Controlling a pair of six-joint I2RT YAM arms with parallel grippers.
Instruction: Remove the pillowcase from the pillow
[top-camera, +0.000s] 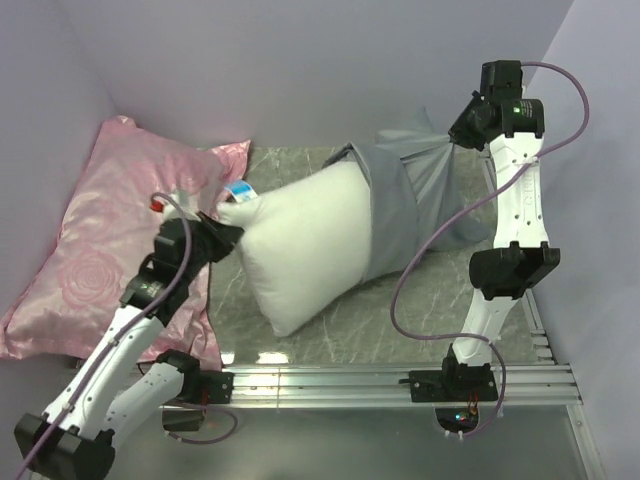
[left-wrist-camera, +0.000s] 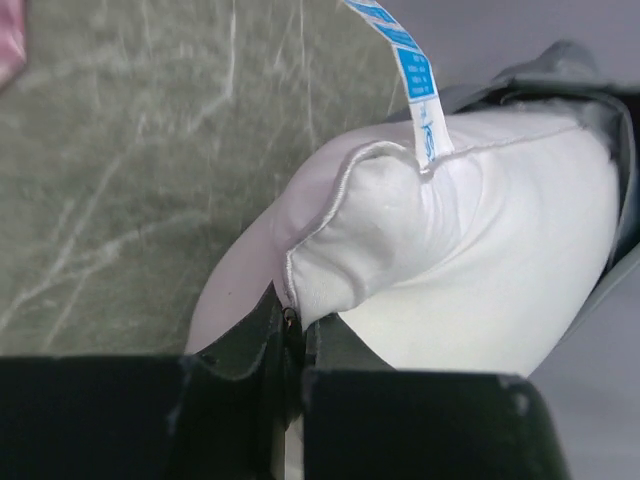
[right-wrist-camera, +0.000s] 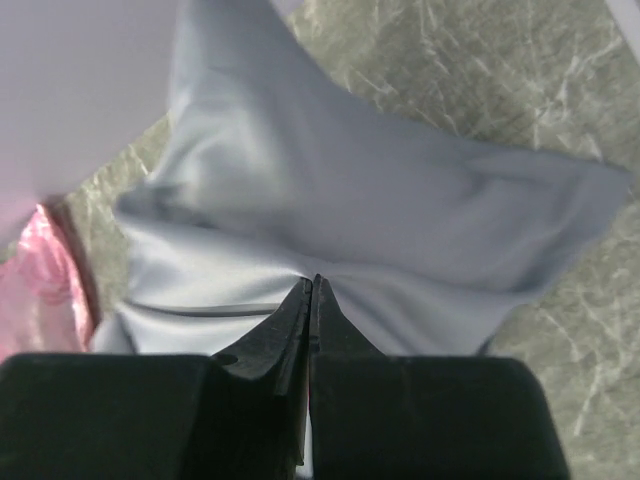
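The white pillow (top-camera: 305, 240) lies slantwise on the marble table, its near half bare. The grey pillowcase (top-camera: 415, 205) still wraps its far right end and bunches up toward the back wall. My left gripper (top-camera: 222, 232) is shut on the pillow's left corner seam (left-wrist-camera: 300, 290), just below a blue-and-white label (left-wrist-camera: 415, 80). My right gripper (top-camera: 457, 137) is shut on a pinch of pillowcase fabric (right-wrist-camera: 330, 200), which fans out in taut folds from the closed fingertips (right-wrist-camera: 300, 300). The pillow's far end is hidden inside the case.
A shiny pink rose-patterned pillow (top-camera: 110, 230) lies against the left wall, partly under my left arm. Lilac walls close in the back and both sides. An aluminium rail (top-camera: 400, 385) runs along the table's near edge.
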